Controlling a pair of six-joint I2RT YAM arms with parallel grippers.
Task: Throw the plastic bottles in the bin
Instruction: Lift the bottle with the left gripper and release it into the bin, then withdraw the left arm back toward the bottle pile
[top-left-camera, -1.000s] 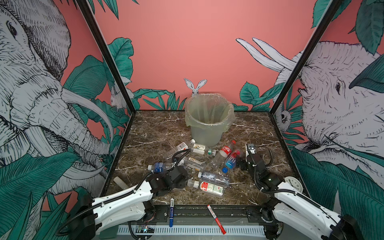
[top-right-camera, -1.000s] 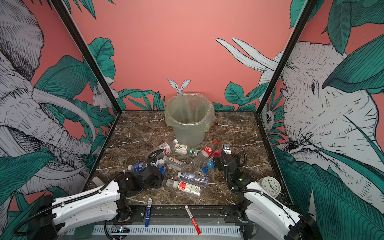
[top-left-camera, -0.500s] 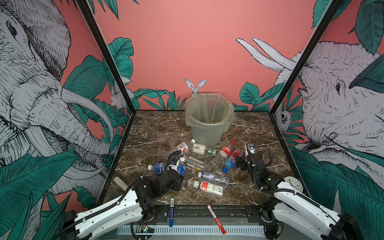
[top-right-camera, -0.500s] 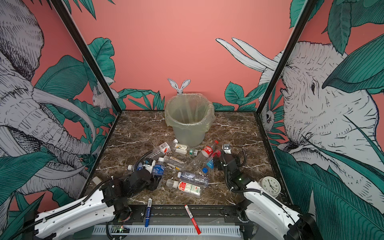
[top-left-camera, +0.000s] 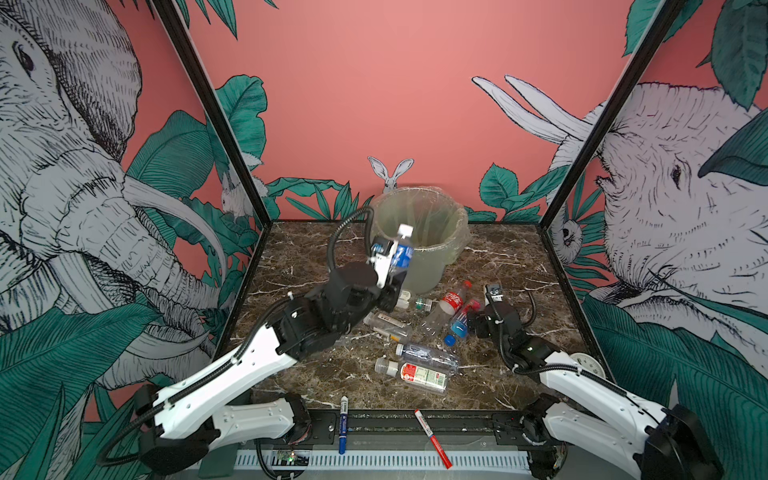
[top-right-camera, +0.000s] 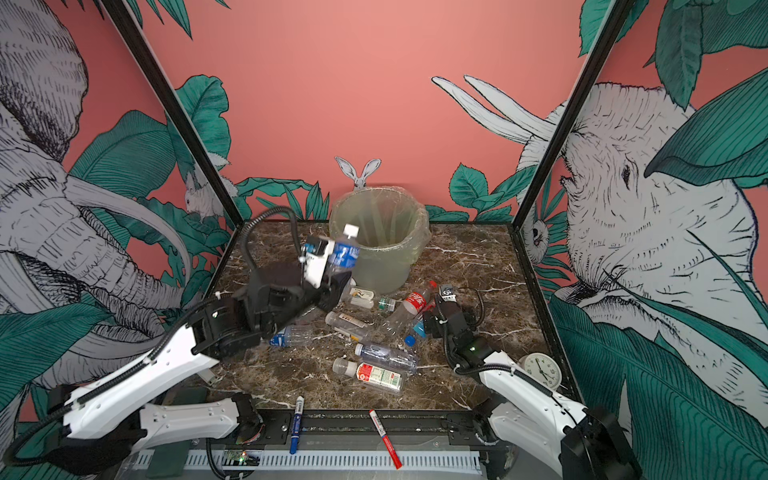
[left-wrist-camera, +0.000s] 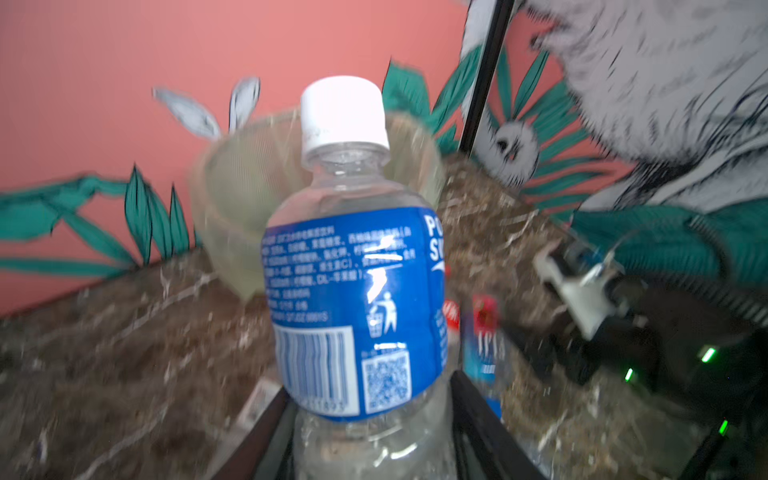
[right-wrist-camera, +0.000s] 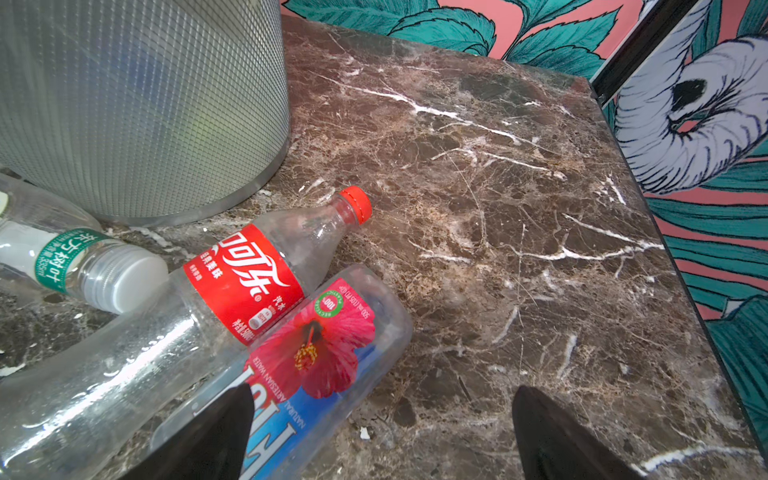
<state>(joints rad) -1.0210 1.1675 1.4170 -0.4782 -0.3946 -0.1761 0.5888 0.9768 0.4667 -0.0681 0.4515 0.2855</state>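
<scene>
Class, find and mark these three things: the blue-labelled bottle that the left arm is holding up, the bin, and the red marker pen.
blue-labelled bottle (left-wrist-camera: 353, 299), left wrist view, on its blue label.
bin (top-left-camera: 432, 270), in a top view, on its front wall.
red marker pen (top-left-camera: 432, 439), in a top view, mid-barrel.

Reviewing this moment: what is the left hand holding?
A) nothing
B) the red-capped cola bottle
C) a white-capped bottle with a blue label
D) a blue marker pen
C: the left hand is shut on the white-capped, blue-labelled bottle, held clear of the table in front of the bin, while the red-capped cola bottle lies on the table.
</scene>
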